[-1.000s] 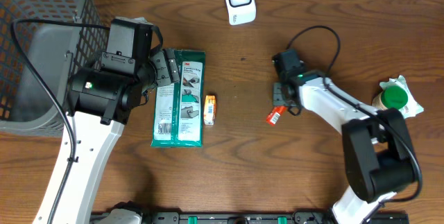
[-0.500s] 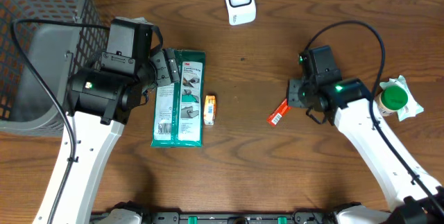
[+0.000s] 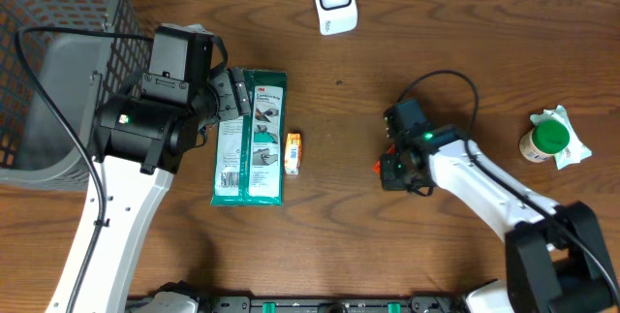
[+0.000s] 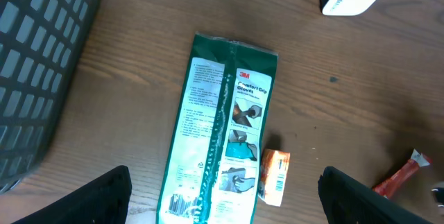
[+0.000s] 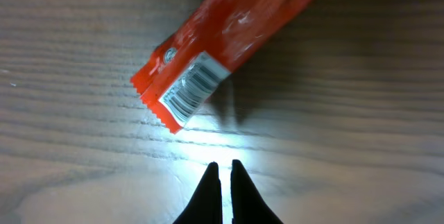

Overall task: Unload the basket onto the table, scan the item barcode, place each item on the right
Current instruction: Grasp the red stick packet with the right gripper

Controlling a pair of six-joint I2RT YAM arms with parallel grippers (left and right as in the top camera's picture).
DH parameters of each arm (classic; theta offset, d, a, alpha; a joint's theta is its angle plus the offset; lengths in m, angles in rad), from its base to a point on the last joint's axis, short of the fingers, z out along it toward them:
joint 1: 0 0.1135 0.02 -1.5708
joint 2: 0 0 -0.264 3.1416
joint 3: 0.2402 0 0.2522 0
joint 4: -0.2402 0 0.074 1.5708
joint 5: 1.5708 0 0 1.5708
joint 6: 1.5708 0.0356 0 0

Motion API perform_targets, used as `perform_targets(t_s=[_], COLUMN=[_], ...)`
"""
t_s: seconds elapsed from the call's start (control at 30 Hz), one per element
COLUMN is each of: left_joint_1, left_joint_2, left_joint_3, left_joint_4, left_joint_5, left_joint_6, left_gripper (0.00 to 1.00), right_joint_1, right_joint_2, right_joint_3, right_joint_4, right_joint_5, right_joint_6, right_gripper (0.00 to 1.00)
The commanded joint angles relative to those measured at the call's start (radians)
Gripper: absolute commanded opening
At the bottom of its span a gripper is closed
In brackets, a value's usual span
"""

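A red packet (image 5: 239, 23) lies flat on the wooden table, and its white barcode (image 5: 193, 89) faces up near its jagged end. My right gripper (image 5: 223, 164) points down at the table just short of that end. It is shut with nothing between its fingers. In the overhead view the right gripper (image 3: 395, 170) covers most of the packet (image 3: 378, 166). The white scanner (image 3: 334, 1) stands at the table's far edge. My left gripper (image 4: 225, 182) hangs wide open above a green 3M package (image 4: 223, 130) and holds nothing.
A small orange box (image 3: 294, 153) lies beside the green package (image 3: 250, 139). A dark wire basket (image 3: 53, 61) fills the far left. A green-capped bottle (image 3: 550, 139) on white wrapping sits at the right edge.
The right gripper has closed. It swung out to the right of the red packet and then came back over it. The left arm has not moved.
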Motion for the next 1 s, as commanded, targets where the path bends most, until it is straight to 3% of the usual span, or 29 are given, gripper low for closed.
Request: perform_targets(t_s=[0.0, 0.4, 0.6, 0.77, 0.97], left_joint_1=[0.005, 0.005, 0.005, 0.005, 0.005], left_joint_2=[0.002, 0.002, 0.002, 0.002, 0.002], left_joint_3=[0.016, 0.016, 0.016, 0.016, 0.016], left_joint_4=[-0.003, -0.003, -0.003, -0.003, -0.003], left_joint_5=[-0.013, -0.013, -0.013, -0.013, -0.013], left_joint_6=[0.01, 0.01, 0.01, 0.01, 0.01], left_gripper=[0.86, 0.86, 0.86, 0.86, 0.86], right_joint_1=[0.031, 0.043, 0.037, -0.009, -0.15], right_joint_2=[0.029, 0.103, 0.102, 0.061, 0.006], right_joint_3=[-0.023, -0.027, -0.027, 0.045, 0.184], right_joint_4=[0.059, 0.446, 0.557, 0.477, 0.244], right_joint_5=[-0.018, 0.001, 0.001, -0.057, -0.047], right_joint_6=[0.023, 0.023, 0.023, -0.04, -0.1], right_gripper=[0.03, 0.15, 0.21, 0.33, 0.36])
